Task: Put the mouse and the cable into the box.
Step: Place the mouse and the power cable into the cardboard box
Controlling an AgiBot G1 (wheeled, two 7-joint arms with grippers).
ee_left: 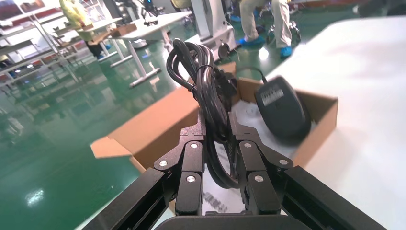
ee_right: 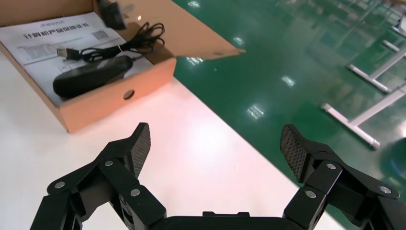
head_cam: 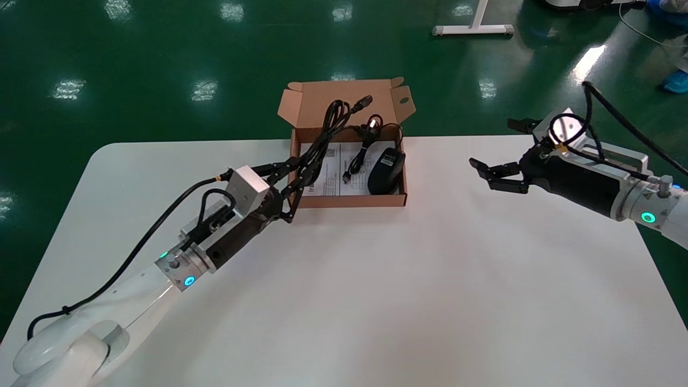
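Left gripper (head_cam: 302, 173) holds cable (head_cam: 333, 115) above box (head_cam: 349, 201) containing mouse (head_cam: 386, 169); right gripper (head_cam: 492, 143) hovers aside

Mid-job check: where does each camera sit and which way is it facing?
Head view: on the head, looking forward and down at the table; both arms show.
Left wrist view: on that wrist, looking along the left gripper, shut on the cable, toward the box.
Right wrist view: on that wrist, looking past the open right gripper across the table.
Shared: all three show the box and mouse.
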